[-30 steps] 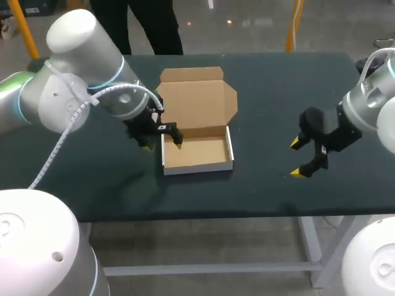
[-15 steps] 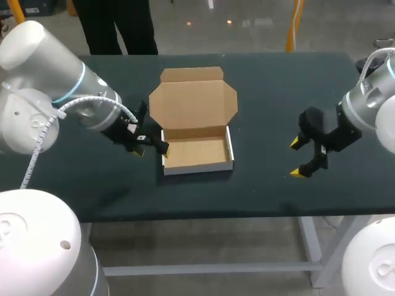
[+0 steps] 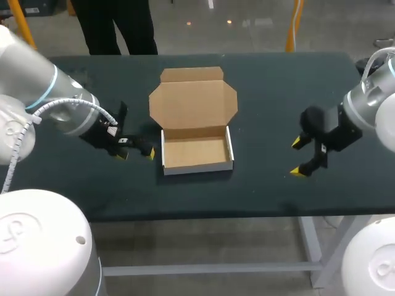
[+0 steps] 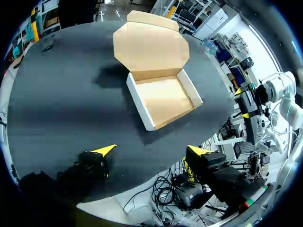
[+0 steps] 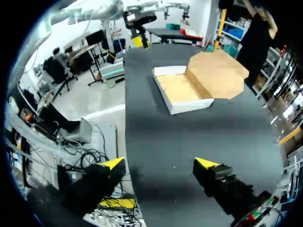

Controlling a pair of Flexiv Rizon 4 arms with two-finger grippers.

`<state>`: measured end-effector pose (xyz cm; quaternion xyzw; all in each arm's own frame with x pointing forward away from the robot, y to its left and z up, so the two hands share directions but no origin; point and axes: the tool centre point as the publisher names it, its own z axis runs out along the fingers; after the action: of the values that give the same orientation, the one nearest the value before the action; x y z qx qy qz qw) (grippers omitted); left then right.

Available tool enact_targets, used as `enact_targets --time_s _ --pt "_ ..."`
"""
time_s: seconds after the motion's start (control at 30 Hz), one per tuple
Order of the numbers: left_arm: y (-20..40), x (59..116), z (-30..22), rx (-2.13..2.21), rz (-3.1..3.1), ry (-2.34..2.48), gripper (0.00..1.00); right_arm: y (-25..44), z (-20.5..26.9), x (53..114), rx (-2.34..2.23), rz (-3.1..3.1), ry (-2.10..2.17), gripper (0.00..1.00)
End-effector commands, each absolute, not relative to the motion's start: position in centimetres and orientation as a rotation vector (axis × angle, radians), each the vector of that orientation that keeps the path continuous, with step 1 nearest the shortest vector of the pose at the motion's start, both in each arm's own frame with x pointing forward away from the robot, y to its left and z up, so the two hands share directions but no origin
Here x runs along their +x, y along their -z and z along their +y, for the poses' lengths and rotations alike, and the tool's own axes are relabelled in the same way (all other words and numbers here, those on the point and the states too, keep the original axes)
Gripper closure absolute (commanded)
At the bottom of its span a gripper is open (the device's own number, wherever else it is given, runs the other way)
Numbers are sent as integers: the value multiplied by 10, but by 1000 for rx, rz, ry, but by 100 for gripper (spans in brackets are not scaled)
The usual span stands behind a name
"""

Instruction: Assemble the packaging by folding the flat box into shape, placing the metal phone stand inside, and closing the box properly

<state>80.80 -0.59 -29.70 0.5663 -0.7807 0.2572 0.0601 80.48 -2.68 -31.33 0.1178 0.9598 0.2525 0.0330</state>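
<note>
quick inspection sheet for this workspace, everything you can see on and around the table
surface: dark table, mostly bare
job's things: box folded into an open tray, lid open behind it, nothing inside; phone stand not seen in any view
clutter: one small dark spot near the far edge, too small to tell what it is
grippers: left claw open and empty, just beside the box's left wall, not touching it; right claw open and empty, well apart from the box on its right
cables: hose looping along the left arm, clear of the box
surroundings: nothing seen reaching over the table
</note>
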Motion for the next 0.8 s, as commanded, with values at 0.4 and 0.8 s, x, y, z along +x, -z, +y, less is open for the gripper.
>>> enact_targets --time_s 0.4,0.8 --pt "266 780 21 1804 -2333 -690 0 284 -60 808 920 2957 -643 0" --pt "241 768 39 1898 -2280 -659 0 260 -77 788 1267 2844 -506 0"
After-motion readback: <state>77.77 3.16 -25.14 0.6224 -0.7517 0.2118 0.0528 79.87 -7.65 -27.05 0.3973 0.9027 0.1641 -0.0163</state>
